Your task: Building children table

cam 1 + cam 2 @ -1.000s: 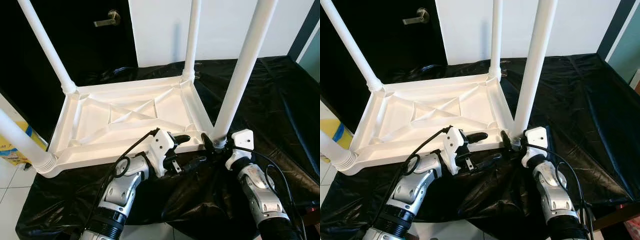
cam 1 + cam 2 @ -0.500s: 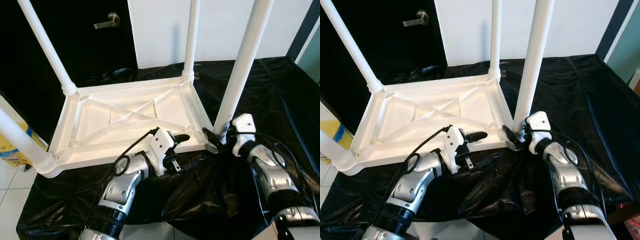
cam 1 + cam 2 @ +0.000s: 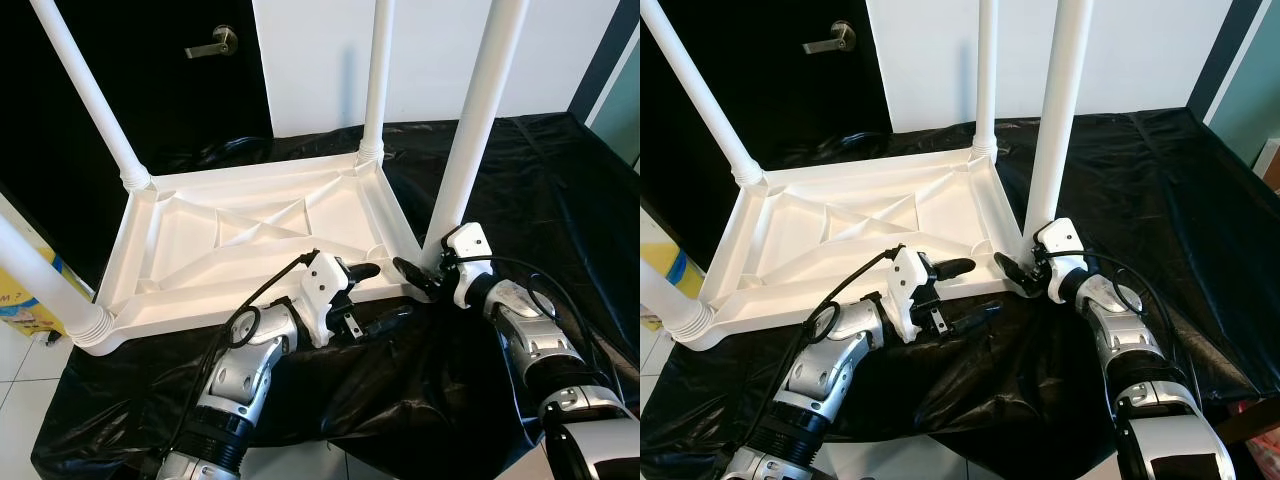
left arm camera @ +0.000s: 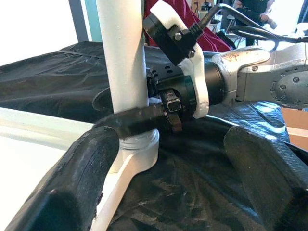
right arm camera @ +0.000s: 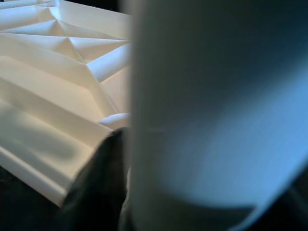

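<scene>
You are at the leg-fitting stage: the white children's table [image 3: 250,235] lies upside down on the counter [image 3: 540,190], which is draped in black sheeting, and four white legs stand up from its corners. Take the near-right leg [image 3: 472,120] as your landmark, since both hands are working around its foot. Your right hand [image 3: 425,275] is at the base of that leg, where it enters the corner socket; the left wrist view shows one black finger [image 4: 139,122] lying across the front of the leg just above the socket collar, and the right wrist view shows the leg pressed close against the camera. From this it looks to be closed around the leg, though the far finger is hidden behind the tube. Your left hand [image 3: 375,295] sits just beside the same corner, on the side toward the table's near rim, with its fingers spread apart and holding nothing; one reaches over the rim, the other lies over the black sheeting below it. The step in hand appears to be seating or tightening this last leg. Next, you would probably need to brace the table frame with the left hand while the right turns or presses the leg home, keeping it upright so it does not bind in the socket.
</scene>
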Tool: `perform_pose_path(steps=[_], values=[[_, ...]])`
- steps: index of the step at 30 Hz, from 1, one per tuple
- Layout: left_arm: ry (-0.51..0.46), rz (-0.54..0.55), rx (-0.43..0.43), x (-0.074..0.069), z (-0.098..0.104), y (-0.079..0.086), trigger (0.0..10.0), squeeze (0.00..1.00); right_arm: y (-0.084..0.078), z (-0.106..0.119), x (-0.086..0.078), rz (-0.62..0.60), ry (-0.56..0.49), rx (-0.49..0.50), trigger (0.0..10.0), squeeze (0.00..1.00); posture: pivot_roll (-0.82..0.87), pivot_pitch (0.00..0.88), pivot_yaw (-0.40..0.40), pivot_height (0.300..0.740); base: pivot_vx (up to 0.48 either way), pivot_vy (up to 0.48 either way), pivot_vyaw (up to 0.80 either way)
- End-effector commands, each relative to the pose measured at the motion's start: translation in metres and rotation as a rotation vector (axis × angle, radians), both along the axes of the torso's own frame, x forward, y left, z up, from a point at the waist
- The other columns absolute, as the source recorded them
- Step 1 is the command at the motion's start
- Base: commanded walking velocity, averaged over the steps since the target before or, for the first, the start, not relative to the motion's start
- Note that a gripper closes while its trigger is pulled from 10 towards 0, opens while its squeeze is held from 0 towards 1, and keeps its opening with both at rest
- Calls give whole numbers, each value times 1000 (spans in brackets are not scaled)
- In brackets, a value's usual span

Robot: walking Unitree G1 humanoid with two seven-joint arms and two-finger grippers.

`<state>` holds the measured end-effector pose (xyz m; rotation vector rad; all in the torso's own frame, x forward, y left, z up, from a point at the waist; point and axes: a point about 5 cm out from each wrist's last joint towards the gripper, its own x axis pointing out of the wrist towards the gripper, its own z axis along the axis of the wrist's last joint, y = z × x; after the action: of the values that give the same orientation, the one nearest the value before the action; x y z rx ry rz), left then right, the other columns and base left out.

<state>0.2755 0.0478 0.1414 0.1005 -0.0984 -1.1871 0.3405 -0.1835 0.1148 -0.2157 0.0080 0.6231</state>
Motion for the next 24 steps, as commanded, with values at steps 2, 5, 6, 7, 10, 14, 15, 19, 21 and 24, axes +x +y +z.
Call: perform_pose_path(steps=[2,5,6,7,10,14,15,19,21,24], values=[[-3,98,-4,6,0,4,10000,0,2,-4,1,28,22,3,0,0,-106,0,30,740,0,0,0],[-3,97,-4,6,0,4,10000,0,1,-6,0,19,25,5,0,0,-109,0,32,740,0,0,0],[-3,95,-4,7,0,4,10000,0,-2,-7,0,0,34,10,510,0,-112,0,34,740,0,0,0],[-3,95,-4,7,0,4,10000,0,-2,-7,0,0,34,10,510,0,-112,0,34,740,0,0,0],[0,88,-7,6,0,2,10000,0,-8,-16,-4,-114,53,-1,10000,0,-123,0,36,740,0,0,0],[5,85,-9,4,-1,1,10000,0,-10,-23,-6,-220,61,-17,10000,0,-131,0,38,740,0,0,0],[5,85,-9,4,-1,1,10000,0,-10,-23,-6,-220,61,-17,10000,0,-131,0,38,740,0,0,0],[13,82,-10,3,-3,0,10000,0,-7,-27,-8,-327,61,33,10000,0,-138,0,40,740,0,0,0],[16,82,-9,2,-4,0,10000,0,0,-27,-9,-423,61,92,10000,0,-138,0,39,740,0,0,0],[16,87,-9,3,-4,1,10000,0,7,-29,-11,-531,73,134,10000,0,-138,0,39,740,0,0,0]])
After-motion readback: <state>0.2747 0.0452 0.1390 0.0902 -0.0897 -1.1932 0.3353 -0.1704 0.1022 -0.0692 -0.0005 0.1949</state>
